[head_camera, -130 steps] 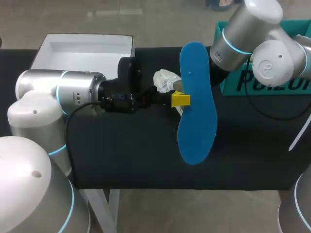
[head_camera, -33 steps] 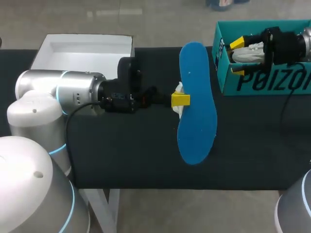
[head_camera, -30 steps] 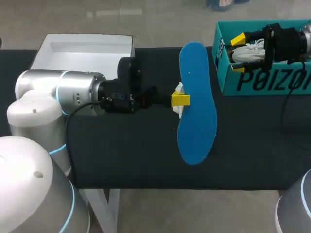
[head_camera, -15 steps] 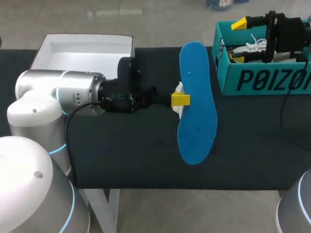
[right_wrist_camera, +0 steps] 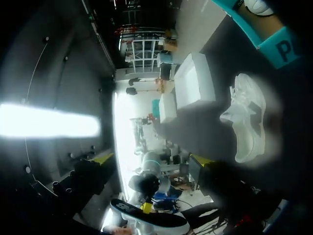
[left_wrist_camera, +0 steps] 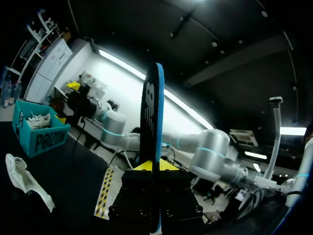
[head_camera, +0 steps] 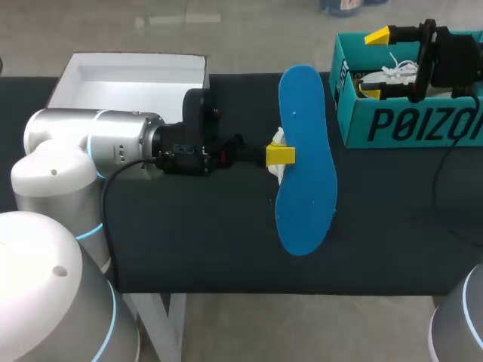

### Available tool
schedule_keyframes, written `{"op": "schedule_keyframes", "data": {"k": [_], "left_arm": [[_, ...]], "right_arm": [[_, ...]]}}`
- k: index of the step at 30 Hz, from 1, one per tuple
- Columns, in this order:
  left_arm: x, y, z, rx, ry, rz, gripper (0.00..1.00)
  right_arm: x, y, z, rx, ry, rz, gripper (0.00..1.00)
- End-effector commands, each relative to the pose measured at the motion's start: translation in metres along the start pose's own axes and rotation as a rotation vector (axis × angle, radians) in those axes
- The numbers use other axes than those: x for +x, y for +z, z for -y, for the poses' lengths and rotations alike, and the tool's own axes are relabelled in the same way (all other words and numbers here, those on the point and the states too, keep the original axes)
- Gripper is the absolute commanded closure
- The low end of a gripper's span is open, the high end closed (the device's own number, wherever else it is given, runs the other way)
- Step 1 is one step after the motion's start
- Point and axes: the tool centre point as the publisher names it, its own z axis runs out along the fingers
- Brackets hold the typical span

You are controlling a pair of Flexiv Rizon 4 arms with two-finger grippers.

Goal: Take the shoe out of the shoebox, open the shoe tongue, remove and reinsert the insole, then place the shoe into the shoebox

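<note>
My left gripper (head_camera: 281,154) is shut on the edge of a blue insole (head_camera: 306,162) and holds it flat above the middle of the black table; in the left wrist view the insole (left_wrist_camera: 152,142) rises from between the yellow tips. A white shoe (head_camera: 391,74) lies in the teal shoebox (head_camera: 407,124) at the back right. Over that box my right gripper (head_camera: 375,64) stands wide open, its yellow fingertips (head_camera: 376,35) apart on either side of the shoe and holding nothing. The right wrist view shows the box corner (right_wrist_camera: 266,36).
Another white shoe (right_wrist_camera: 247,122) lies on the table under the insole, mostly hidden behind it in the head view. The white box lid (head_camera: 132,72) sits at the back left. The table's front edge runs below the insole.
My right gripper has risen and drawn back to the right over the shoebox, leaving the other shoe lying on the table under the insole. The left arm and insole have not moved.
</note>
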Motion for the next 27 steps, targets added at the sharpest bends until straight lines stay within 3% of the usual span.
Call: {"op": "schedule_keyframes", "data": {"k": [1,5,8,9,12,17,22,25,27], "left_arm": [[-0.02,0.003,0.007,-0.025,0.215,-0.005,1.0],[-0.043,0.002,0.028,-0.015,0.55,-0.01,1.0],[-0.052,-0.003,0.035,-0.102,0.759,-0.066,1.0],[-0.053,-0.005,0.038,-0.099,0.787,-0.06,1.0],[-0.06,-0.014,0.043,-0.269,0.98,-0.147,1.0],[-0.081,-0.031,0.059,-0.467,1.322,-0.229,1.0],[-0.086,-0.036,0.079,-0.62,1.492,-0.171,1.0],[-0.091,-0.041,0.092,-0.75,1.559,-0.117,1.0],[-0.091,-0.041,0.094,-0.728,1.542,-0.073,1.0]], "right_arm": [[0.0,0.001,0.0,-0.001,0.001,0.003,0.0],[0.0,0.001,0.0,-0.001,0.001,0.003,0.0],[0.0,0.001,0.0,-0.001,0.001,0.003,0.0],[0.0,0.001,0.0,-0.001,0.001,0.003,0.0],[0.0,0.001,0.0,-0.001,0.001,0.003,0.0],[0.0,0.001,0.0,-0.001,0.001,0.003,0.0],[0.0,0.001,0.0,-0.001,0.001,0.003,0.0],[0.0,0.001,0.0,-0.001,0.001,0.003,0.0],[0.0,0.001,0.0,-0.001,0.001,0.003,0.0]]}}
